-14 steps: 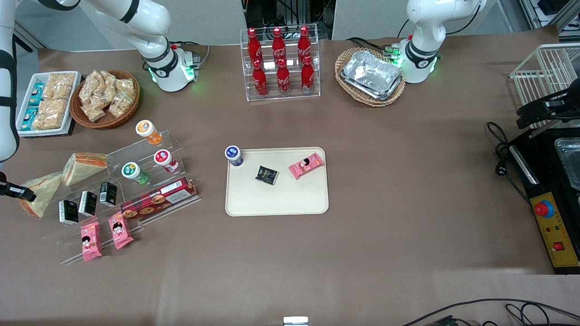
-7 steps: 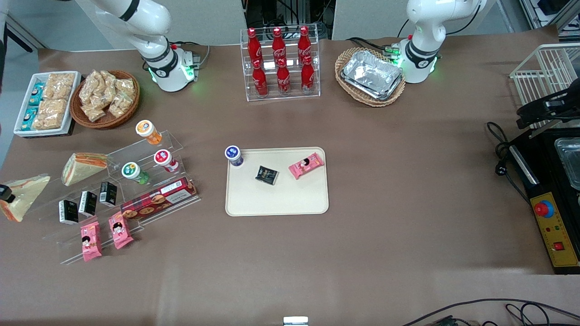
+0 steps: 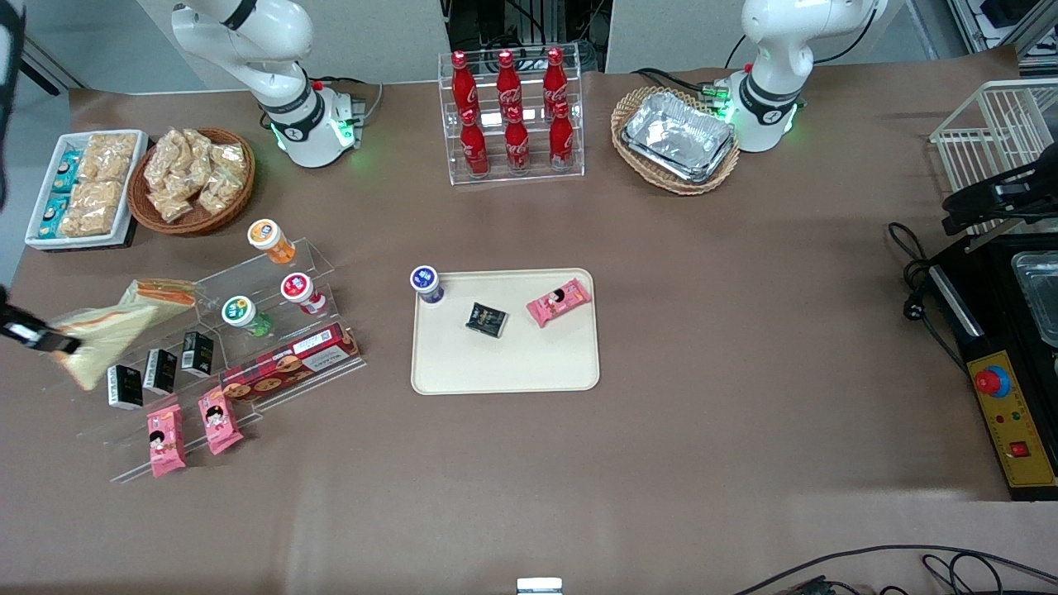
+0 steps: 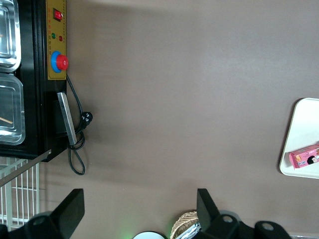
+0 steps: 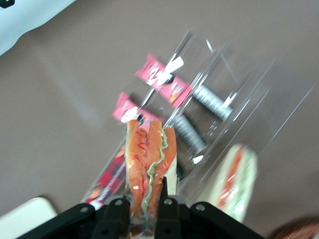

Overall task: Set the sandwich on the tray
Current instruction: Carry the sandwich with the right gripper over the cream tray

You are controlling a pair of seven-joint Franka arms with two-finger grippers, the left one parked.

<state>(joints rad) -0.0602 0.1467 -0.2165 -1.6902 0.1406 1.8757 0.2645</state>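
Observation:
My gripper (image 3: 51, 340) hangs at the working arm's end of the table, shut on a clear-wrapped sandwich (image 3: 111, 328) held above the clear rack. In the right wrist view the sandwich (image 5: 148, 154) stands on edge between the two black fingers (image 5: 163, 199), its orange and green filling showing. A second sandwich (image 3: 165, 291) lies on the rack, just farther from the front camera and partly covered by the held one; it also shows as sandwich (image 5: 238, 179). The cream tray (image 3: 504, 364) lies at the table's middle, well apart from the gripper, and its corner shows as tray (image 5: 20, 215).
On the tray sit a blue-lidded cup (image 3: 425, 282), a black packet (image 3: 486, 319) and a pink packet (image 3: 559, 301). The clear rack (image 3: 273, 347) carries cups, black boxes, a cookie box and pink packets (image 3: 165, 440). A cola bottle stand (image 3: 511, 116) and wicker baskets (image 3: 192, 178) stand farther from the camera.
The gripper with the sandwich has swung from the table's edge back over the rack, toward the tray. The held sandwich now overlaps the second one.

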